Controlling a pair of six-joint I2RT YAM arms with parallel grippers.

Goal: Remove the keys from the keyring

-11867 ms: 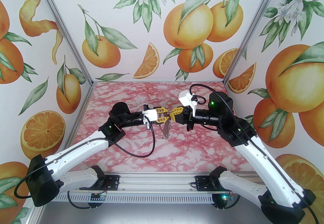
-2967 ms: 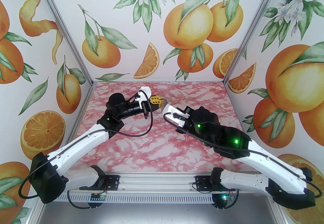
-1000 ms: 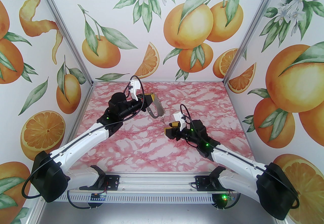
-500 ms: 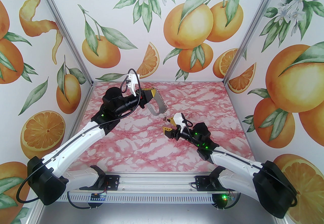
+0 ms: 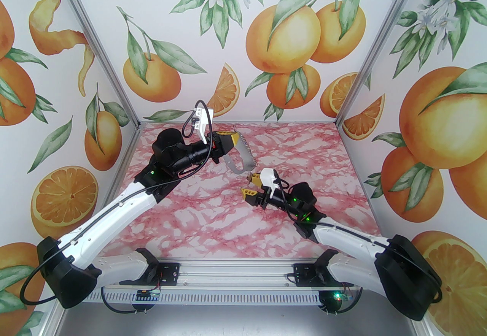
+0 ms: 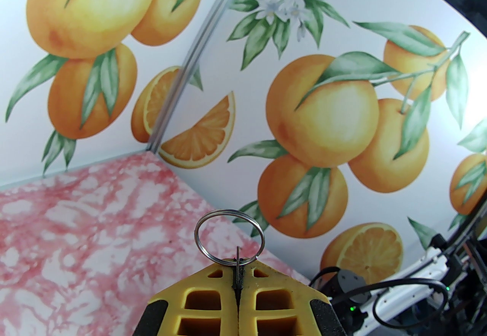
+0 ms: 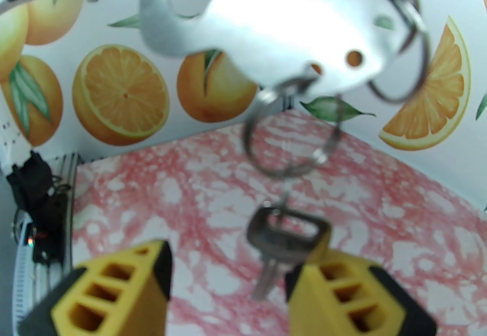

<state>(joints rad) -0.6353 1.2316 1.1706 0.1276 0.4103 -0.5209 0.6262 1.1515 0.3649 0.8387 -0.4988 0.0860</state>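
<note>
Top external view has the left gripper [image 5: 234, 138] clamped shut on the upper end of the keyring [image 5: 248, 159], which hangs raised above the far middle of the pink marble table [image 5: 213, 220]. Just near and right of it, the right gripper [image 5: 252, 185] sits by the loop's lower end, jaws apart, holding nothing. Left wrist view: a split ring [image 6: 228, 212] stands above the pinched edge. Right wrist view, blurred: one key [image 7: 283, 241] dangles by a ring [image 7: 283, 174] from the keyring, between the parted jaws, close to the right-hand finger; contact unclear
</note>
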